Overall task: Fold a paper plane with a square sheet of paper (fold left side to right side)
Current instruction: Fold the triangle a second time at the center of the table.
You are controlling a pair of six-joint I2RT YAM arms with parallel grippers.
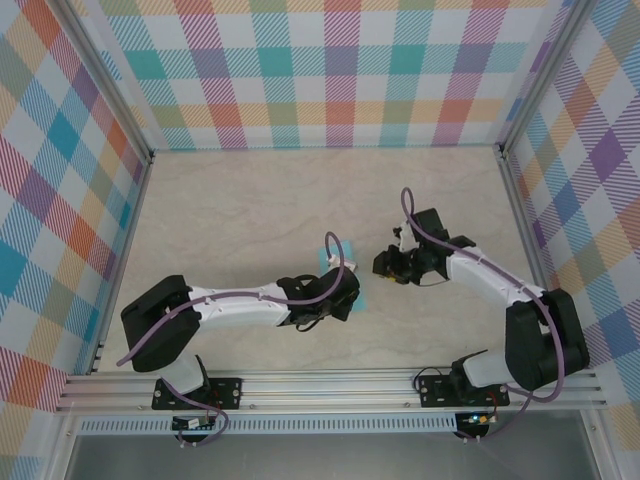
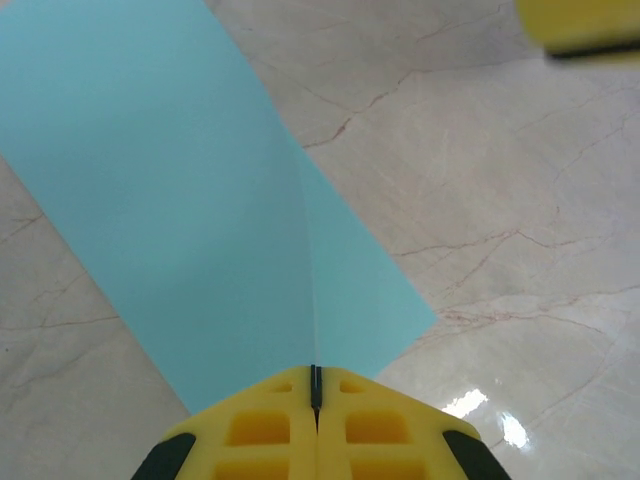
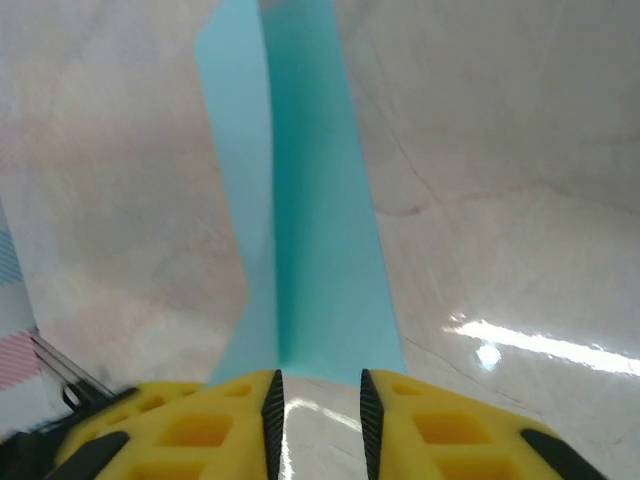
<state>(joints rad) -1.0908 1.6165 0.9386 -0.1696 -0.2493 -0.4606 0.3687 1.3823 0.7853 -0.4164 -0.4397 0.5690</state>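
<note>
The paper plane [image 1: 333,256] is a slim turquoise strip lying in the middle of the table, mostly hidden under my left wrist in the top view. In the left wrist view the paper plane [image 2: 200,200] spreads ahead in two flat panels. Its raised centre crease runs straight into my left gripper [image 2: 315,385], whose jaws are shut on it. My left gripper [image 1: 345,292] sits at the plane's near end. My right gripper [image 1: 384,265] hovers just right of the plane. In its own view the right gripper [image 3: 315,400] is open, bare table between the pads, and the paper plane [image 3: 310,200] begins just beyond the fingertips.
The beige marble table [image 1: 250,200] has checked walls on three sides [image 1: 330,70] and an aluminium rail [image 1: 330,390] along the near edge. A yellow finger of the right gripper [image 2: 585,25] shows at the left wrist view's top right corner.
</note>
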